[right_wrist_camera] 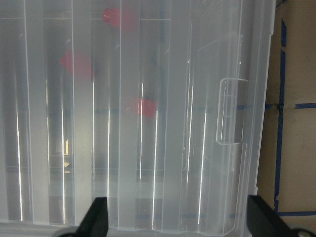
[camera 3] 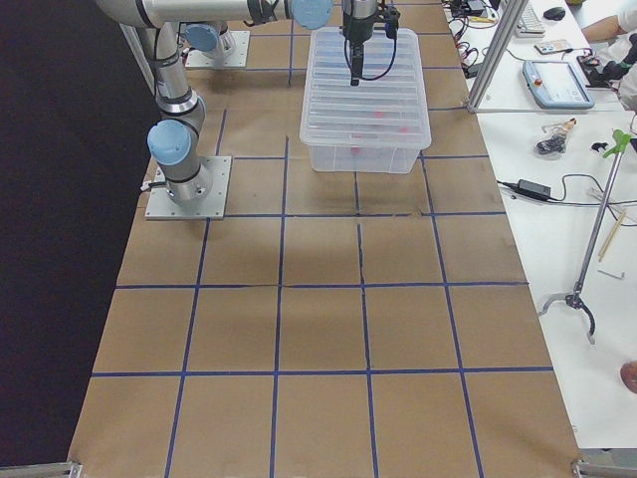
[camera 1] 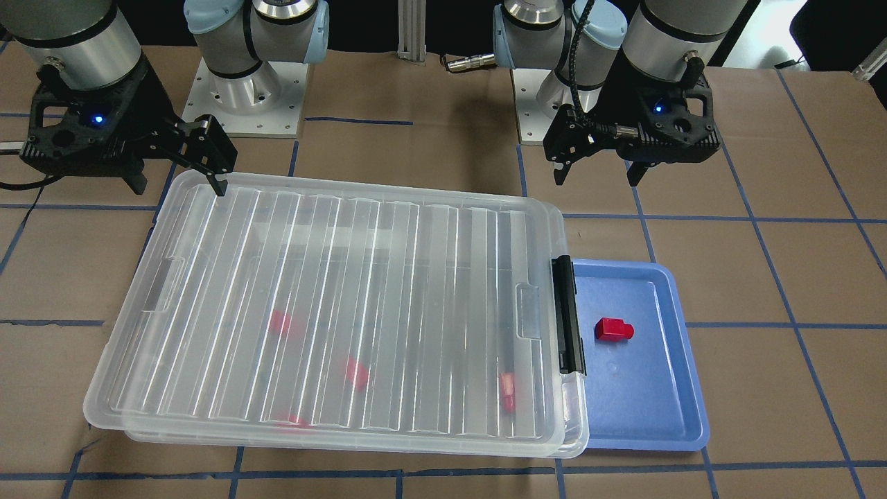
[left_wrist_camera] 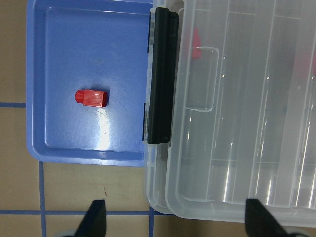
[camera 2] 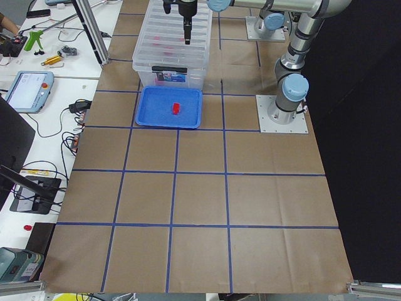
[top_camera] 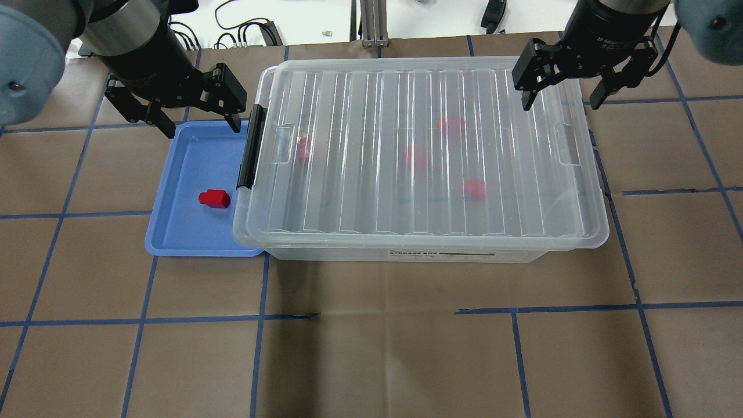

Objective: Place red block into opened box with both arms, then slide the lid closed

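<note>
The ridged clear lid (top_camera: 418,151) (camera 1: 332,305) lies over the box (top_camera: 406,253), shifted a little away from the black latch bar (top_camera: 251,148). Several red blocks show blurred through the lid, one of them (top_camera: 451,123) near the near side. Another red block (top_camera: 214,198) (camera 1: 614,329) (left_wrist_camera: 91,98) lies alone in the blue tray (top_camera: 186,232) beside the latch end. My left gripper (top_camera: 201,125) (camera 1: 596,177) (left_wrist_camera: 177,219) hangs open and empty above the tray's far edge and the latch corner. The right gripper (top_camera: 563,103) (camera 1: 178,186) (right_wrist_camera: 178,219) is open and empty above the lid's far left corner.
The tray butts against the box's latch end. Both arm bases (camera 1: 242,90) (camera 1: 547,104) are bolted behind the box. Brown paper with a blue tape grid (top_camera: 371,313) covers the table. Desks with tools and tablets (camera 2: 28,88) line the near side.
</note>
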Robot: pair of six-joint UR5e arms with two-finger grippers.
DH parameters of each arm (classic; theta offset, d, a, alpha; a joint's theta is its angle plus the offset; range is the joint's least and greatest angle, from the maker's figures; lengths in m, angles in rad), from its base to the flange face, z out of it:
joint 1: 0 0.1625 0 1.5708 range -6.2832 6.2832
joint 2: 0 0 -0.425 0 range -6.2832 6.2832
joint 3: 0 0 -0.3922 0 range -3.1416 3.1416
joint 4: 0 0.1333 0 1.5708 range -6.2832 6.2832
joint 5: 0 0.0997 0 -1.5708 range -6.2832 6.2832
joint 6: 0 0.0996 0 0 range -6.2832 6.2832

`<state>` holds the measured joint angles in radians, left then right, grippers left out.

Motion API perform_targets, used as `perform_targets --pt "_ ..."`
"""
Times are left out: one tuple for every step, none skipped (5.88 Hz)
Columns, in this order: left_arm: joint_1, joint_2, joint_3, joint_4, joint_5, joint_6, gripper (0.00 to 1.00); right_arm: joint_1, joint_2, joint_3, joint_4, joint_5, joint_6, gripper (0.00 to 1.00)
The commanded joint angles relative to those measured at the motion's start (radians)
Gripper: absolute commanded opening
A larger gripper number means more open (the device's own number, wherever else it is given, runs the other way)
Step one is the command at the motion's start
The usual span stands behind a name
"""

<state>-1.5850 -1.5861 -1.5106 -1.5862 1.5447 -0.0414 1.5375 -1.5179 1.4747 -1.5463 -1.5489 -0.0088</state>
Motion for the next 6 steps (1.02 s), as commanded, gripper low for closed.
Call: perform_targets --pt "0.0 -0.002 0.0 0.002 -0.002 0.0 0.98 -0.002 0.001 0.006 -0.001 0.0 0.001 1.0" --pt "0.0 -0.002 0.0 0.002 -0.002 0.002 0.98 -0.019 0.002 0.028 -0.005 -0.002 -0.006 1.0" --pt "0.0 -0.002 -0.002 0.0 -0.002 0.002 0.98 -0.093 0.002 0.073 -0.012 -0.002 -0.048 1.0" --pt "0.002 -0.002 -0.002 0.0 -0.002 0.005 0.98 -0.2 0.002 0.14 -0.017 0.004 -0.165 1.0" --pt "0.007 0.0 -0.005 0.002 -0.003 0.005 0.98 -0.268 0.005 0.207 -0.096 0.006 -0.248 1.0" --pt "0.008 -0.002 -0.005 0.002 -0.005 0.006 0.98 -0.27 0.011 0.286 -0.207 0.006 -0.256 1.0"
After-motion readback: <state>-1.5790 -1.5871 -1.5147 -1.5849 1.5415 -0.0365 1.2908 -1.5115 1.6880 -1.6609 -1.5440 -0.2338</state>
